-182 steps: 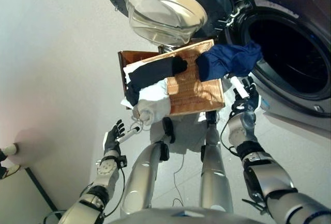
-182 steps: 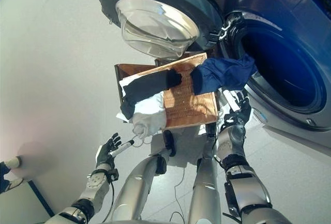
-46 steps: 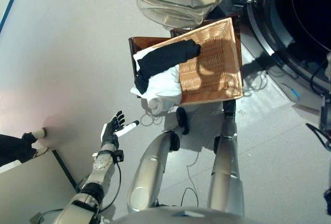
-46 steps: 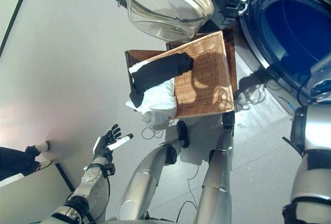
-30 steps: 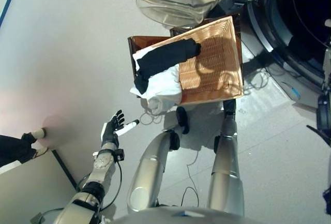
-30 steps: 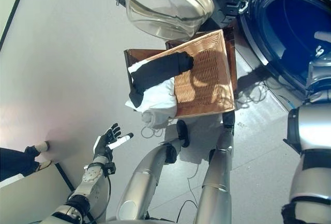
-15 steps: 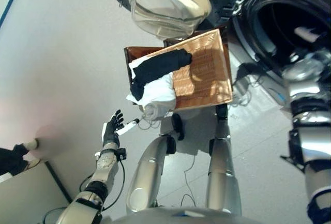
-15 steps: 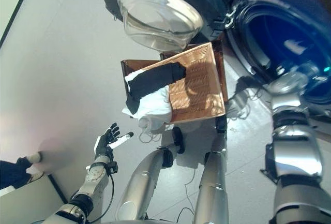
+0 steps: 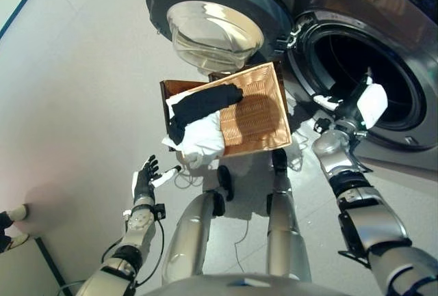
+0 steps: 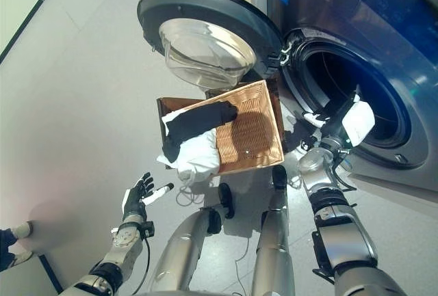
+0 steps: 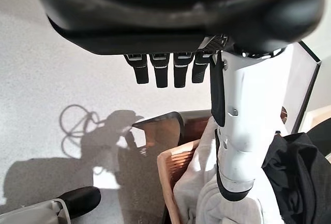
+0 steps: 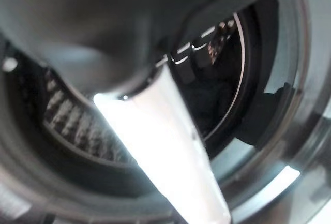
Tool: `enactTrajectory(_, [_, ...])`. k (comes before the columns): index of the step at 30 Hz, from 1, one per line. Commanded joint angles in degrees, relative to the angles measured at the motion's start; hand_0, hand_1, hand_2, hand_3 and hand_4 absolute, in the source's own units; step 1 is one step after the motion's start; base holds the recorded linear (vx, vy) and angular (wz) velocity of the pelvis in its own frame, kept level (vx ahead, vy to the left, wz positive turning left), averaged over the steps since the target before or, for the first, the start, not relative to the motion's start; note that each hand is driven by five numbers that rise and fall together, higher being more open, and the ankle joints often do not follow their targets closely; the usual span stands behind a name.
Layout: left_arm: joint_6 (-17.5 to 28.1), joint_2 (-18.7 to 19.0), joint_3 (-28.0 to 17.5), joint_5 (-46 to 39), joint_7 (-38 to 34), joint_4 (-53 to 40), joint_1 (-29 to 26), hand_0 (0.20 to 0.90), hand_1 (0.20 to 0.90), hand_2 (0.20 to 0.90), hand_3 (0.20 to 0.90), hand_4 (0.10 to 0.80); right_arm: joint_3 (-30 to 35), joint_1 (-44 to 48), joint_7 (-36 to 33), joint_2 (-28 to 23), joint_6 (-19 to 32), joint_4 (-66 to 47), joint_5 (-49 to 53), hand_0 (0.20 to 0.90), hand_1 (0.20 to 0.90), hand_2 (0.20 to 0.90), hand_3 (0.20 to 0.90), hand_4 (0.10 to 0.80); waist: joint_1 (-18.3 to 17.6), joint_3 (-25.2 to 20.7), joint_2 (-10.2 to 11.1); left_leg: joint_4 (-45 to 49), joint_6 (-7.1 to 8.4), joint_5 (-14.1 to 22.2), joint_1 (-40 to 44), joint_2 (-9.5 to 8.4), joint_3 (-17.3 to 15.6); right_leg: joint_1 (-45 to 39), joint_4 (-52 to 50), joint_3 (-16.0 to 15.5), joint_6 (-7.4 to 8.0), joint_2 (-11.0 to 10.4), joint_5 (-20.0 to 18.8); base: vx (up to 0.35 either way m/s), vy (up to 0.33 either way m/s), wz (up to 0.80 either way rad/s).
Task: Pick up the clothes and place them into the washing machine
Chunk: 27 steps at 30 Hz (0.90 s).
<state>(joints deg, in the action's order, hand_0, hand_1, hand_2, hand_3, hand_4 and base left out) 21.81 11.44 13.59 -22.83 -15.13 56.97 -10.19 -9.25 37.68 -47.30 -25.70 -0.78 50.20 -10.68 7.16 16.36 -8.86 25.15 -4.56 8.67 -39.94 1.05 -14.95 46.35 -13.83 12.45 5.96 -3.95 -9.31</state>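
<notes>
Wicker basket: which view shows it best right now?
Either eye view: the whole wicker basket shows on a brown stand by the washing machine, with the black garment and white garment heaped at its left end. The left wrist view catches only a corner with the clothes; the right wrist view shows only the drum.

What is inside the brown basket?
The brown basket holds a black garment lying on top of a white garment, piled at one end. The other end shows bare weave. Anything beneath the pile is covered.
</notes>
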Motion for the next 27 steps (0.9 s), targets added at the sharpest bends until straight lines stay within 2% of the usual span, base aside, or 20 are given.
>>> enactTrajectory(1, [3.6, 2.7, -1.7, 0.9, -3.2, 1.1, 1.8, 0.9, 0.9, 0.9, 0.9, 0.8, -2.0, -0.7, 0.2, -1.0, 5.4, -6.9, -0.8, 0.9, 0.9, 0.9, 0.9, 0.8, 2.4, -2.5, -0.2, -14.0, 4.45, -9.2, 3.7, -0.16, 2.2, -3.9, -8.1, -4.3, -3.05, 3.6, 9.8, 0.001, -0.006, 0.04])
enactTrajectory(10, [4.4, 3.2, -1.7, 1.9, -4.8, 1.1, 1.7, 0.9, 0.9, 0.9, 0.9, 0.8, -6.8, -3.4, 1.7, -0.2, 7.3, -12.2, -5.9, 0.9, 0.9, 0.9, 0.9, 0.8, 2.2, -1.4, 1.1, -14.3, 4.58, -9.5, 4.1, -0.08, 2.6, -5.2, -6.7, -4.7, -2.93, 3.4, 9.5, 0.006, -0.005, 0.03])
enactTrajectory(19, [4.6, 3.5, -2.7, 2.4, -6.0, 4.5, 0.5, 0.9, 0.9, 0.9, 0.9, 0.8, -15.2, -3.0, 7.3, -6.2, 3.9, -18.5, -21.4, 0.9, 0.9, 0.9, 0.9, 0.8, 1.6, 0.1, 4.1, -15.3, 4.78, -10.1, 4.9, 0.1, 3.5, -7.0, -4.7, -5.8, -2.73, 3.1, 8.9, 0.008, -0.01, 0.04])
enactTrajectory(24, [4.6, 3.5, -3.1, 2.1, -5.9, 5.0, 0.1, 0.9, 0.9, 0.9, 0.9, 0.8, -19.1, -1.0, 9.3, -7.5, 3.0, -19.1, -26.4, 0.9, 0.9, 0.9, 0.9, 0.8, 1.9, 0.8, 5.1, -16.6, 4.84, -10.7, 5.8, -0.14, 4.5, -8.2, -3.4, -6.5, -2.5, 2.8, 8.5, 0.017, -0.027, 0.06])
enactTrajectory(27, [4.7, 4.0, -3.2, 1.7, -6.0, 4.7, -0.8, 0.9, 0.9, 0.9, 0.9, 0.8, -22.4, 2.1, 11.2, -7.9, 2.5, -18.8, -28.8, 0.9, 0.9, 0.9, 0.9, 0.8, 2.5, 1.9, 5.8, -19.1, 5.06, -12.3, 7.1, -0.67, 5.4, -10.0, -1.0, -7.4, -2.37, 2.2, 7.4, 0.016, -0.028, 0.08])
